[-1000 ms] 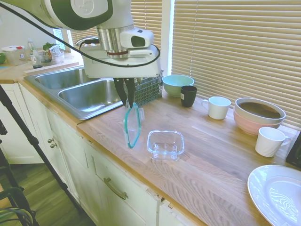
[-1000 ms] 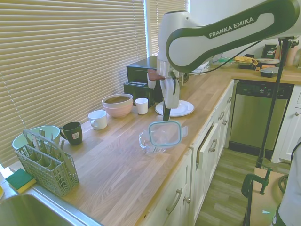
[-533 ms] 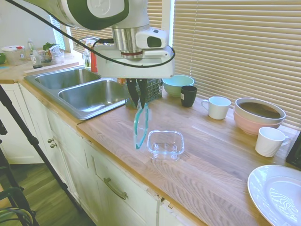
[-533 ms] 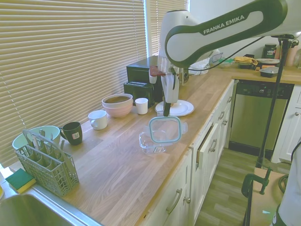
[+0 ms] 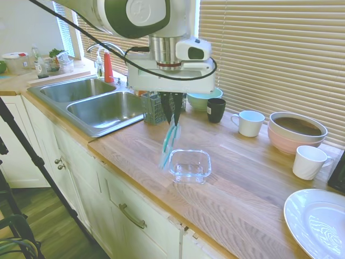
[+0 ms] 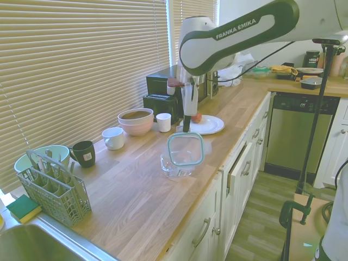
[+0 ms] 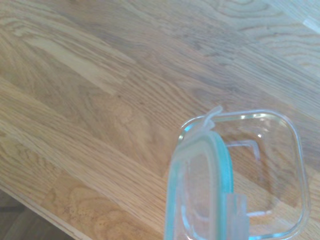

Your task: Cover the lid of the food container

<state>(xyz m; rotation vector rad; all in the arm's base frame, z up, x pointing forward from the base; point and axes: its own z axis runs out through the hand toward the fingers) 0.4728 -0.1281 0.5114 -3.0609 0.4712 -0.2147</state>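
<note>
The lid (image 5: 168, 144), clear with a teal seal rim, hangs upright from my gripper (image 5: 173, 120), which is shut on its top edge. In the second exterior view the lid (image 6: 185, 150) faces the camera under the gripper (image 6: 186, 129). The clear food container (image 5: 189, 165) sits open on the wooden counter, just beside and below the lid's lower edge. From the second exterior view the lid partly covers the container (image 6: 173, 166). In the wrist view the lid (image 7: 200, 195) overlaps one side of the container (image 7: 272, 170).
A double sink (image 5: 102, 108) and grey cutlery basket (image 5: 156, 107) lie to one side. A teal bowl (image 5: 205, 97), black mug (image 5: 216, 109), white cups (image 5: 251, 123), pink bowl (image 5: 295, 132) and white plate (image 5: 317, 221) stand further along the counter.
The arm has carried the lid sideways along the counter toward the container. The lid has turned and hangs nearer the container's edge than before.
</note>
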